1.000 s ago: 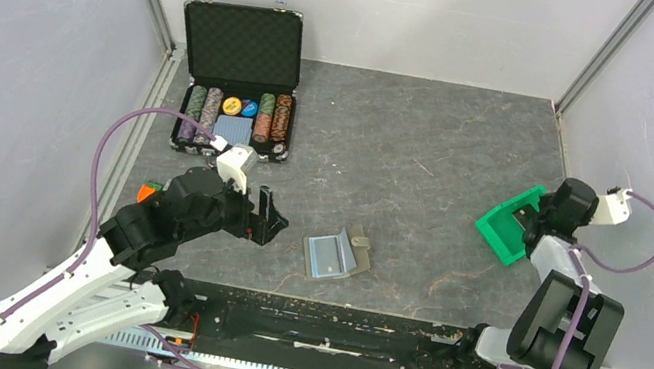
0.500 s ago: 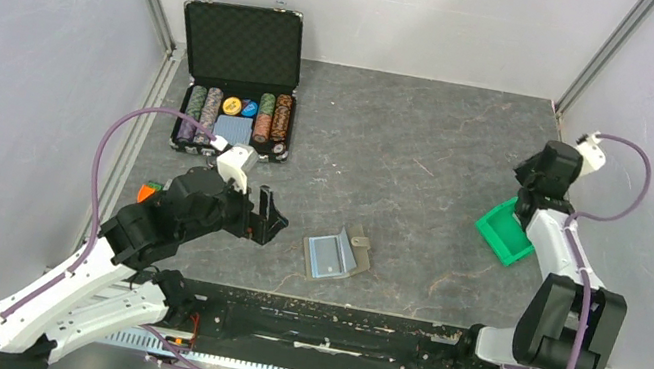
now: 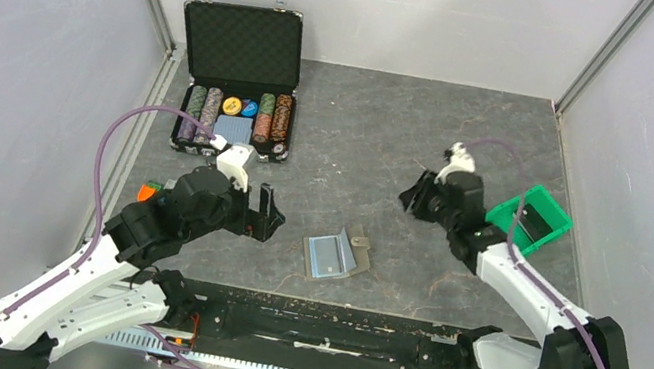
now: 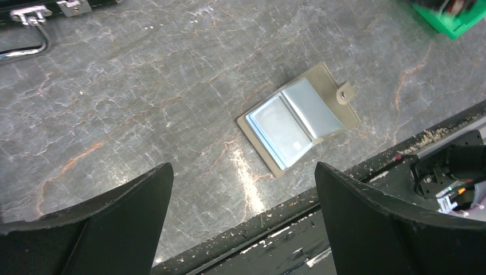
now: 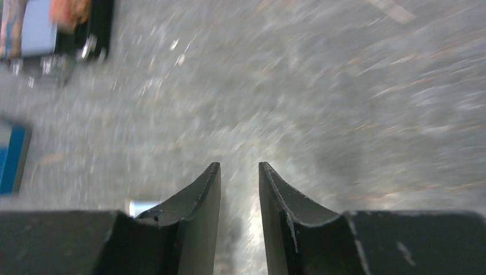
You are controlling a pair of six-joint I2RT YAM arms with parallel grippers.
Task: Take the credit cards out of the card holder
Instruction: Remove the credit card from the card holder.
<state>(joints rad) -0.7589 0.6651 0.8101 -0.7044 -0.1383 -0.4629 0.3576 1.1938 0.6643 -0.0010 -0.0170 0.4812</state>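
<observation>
The card holder [image 3: 338, 254] lies spread open on the grey table near the front edge, tan with a snap tab. Pale-blue plastic sleeves [image 3: 329, 258] sit in its inner side. In the left wrist view the card holder [image 4: 331, 80] shows ahead and to the right, with the plastic sleeves [image 4: 282, 129] in its panels. My left gripper [image 3: 269, 214] hovers just left of it, open wide and empty [image 4: 242, 169]. My right gripper [image 3: 416, 197] hangs above the table behind and right of the holder. Its jaws [image 5: 239, 167] stand a narrow gap apart with nothing between them; that view is blurred.
An open black chip case [image 3: 240, 78] with rows of chips stands at the back left. A green bin [image 3: 540, 222] sits to the right of my right gripper. A small orange and green object [image 3: 149, 189] lies beside the left arm. The black front rail [image 4: 344, 229] borders the table.
My right arm has swung from the green bin leftward and down toward the middle of the table. The bin has not moved. The left arm and the card holder have not moved.
</observation>
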